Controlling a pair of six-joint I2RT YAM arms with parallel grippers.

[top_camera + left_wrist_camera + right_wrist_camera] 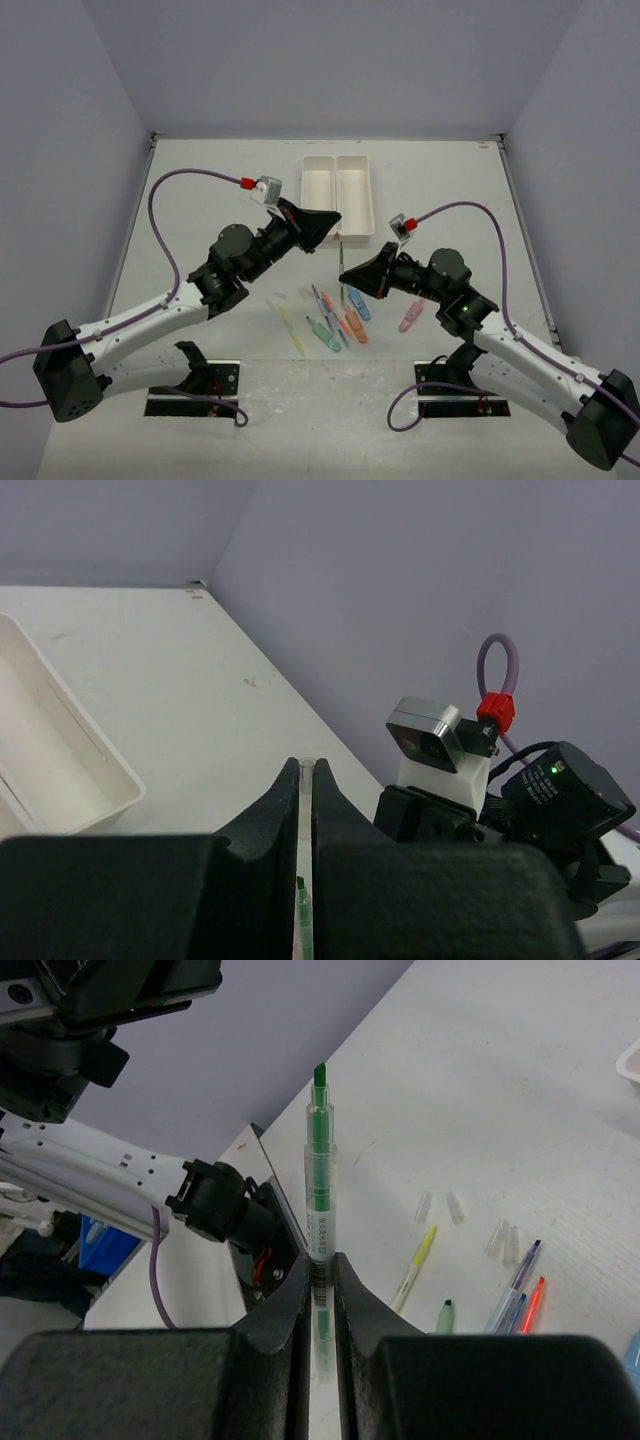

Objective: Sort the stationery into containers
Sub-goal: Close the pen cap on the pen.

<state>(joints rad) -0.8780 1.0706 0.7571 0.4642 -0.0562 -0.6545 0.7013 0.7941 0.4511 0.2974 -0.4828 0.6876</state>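
One pen (320,1190) in right pincer (320,1263); cap (305,800), left pincer (306,768).

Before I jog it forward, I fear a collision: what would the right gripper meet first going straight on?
Probably the left arm's black wrist, ahead of the right gripper and its thin green pen; depth is unclear.

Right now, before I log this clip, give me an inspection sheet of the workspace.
Surface: white table, flat.
Job's things: white tray, visible compartments empty; loose stationery lying between the arms.
Clutter: clear caps scattered on the table.
Claws: left claw shut on a thin clear piece; right claw shut on an uncapped green pen.
Cables: purple cable arching over each arm.
Surroundings: grey walls; a blue bin and other gear beyond the table.
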